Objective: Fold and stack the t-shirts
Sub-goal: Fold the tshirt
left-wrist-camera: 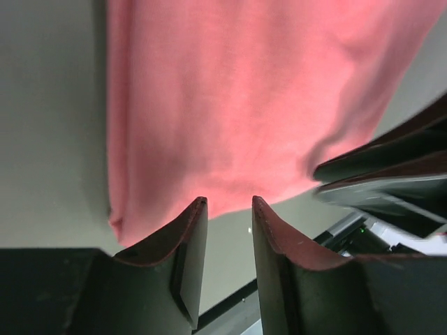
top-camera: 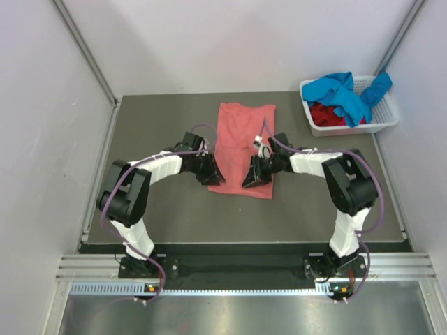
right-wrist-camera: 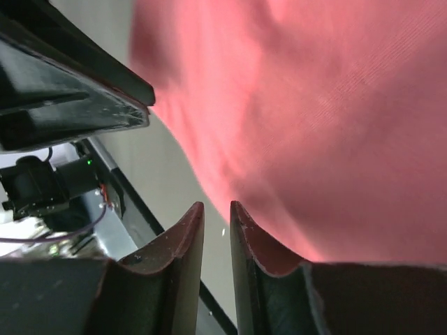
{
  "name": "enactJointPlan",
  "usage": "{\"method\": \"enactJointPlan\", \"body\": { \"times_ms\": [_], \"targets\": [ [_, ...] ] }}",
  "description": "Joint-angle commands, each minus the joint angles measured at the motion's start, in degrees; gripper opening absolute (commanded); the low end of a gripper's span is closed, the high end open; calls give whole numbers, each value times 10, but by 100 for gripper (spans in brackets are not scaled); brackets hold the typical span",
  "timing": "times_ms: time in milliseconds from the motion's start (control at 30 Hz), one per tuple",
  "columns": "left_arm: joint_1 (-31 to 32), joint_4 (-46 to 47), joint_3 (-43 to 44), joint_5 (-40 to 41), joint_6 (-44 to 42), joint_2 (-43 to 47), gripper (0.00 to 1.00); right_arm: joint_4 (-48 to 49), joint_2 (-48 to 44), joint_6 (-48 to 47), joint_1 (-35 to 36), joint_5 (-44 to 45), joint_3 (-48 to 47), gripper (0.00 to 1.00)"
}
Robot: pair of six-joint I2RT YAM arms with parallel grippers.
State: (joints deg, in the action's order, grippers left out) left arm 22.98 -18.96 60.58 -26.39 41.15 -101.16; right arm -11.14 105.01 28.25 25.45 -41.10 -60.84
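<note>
Left gripper [left-wrist-camera: 228, 202], right gripper [right-wrist-camera: 216, 206]: jaws narrowly apart, empty, at hem of salmon-pink t-shirt [top-camera: 241, 129]

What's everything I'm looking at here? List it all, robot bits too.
pink t-shirt: one, salmon-pink, flat on mid-table
blue t-shirts: count unclear, bright blue, draped over the basket
red t-shirt: at least one, dark red, inside the basket under the blue
basket: one, white slotted, table's far right corner
table: one, dark grey
left arm: one, white and black, reaching inward
right arm: one, white and black, reaching inward
left claw: one, dark, slightly open at pink shirt's near edge
right claw: one, dark, narrowly open there too
</note>
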Motion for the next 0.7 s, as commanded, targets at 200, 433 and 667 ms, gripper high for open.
{"method": "enactJointPlan", "body": {
  "times_ms": [200,433,667],
  "targets": [
    [-37,24,-121,19,-9,-9,34,24,0,-26,-71,-19,109,20],
    [-27,-11,-98,-7,-5,77,34,-61,-48,-63,-102,-5,33,21],
    [-28,25,70,-26,-22,-31,38,3,54,18,-104,-28,-111,22]
  ]
}}
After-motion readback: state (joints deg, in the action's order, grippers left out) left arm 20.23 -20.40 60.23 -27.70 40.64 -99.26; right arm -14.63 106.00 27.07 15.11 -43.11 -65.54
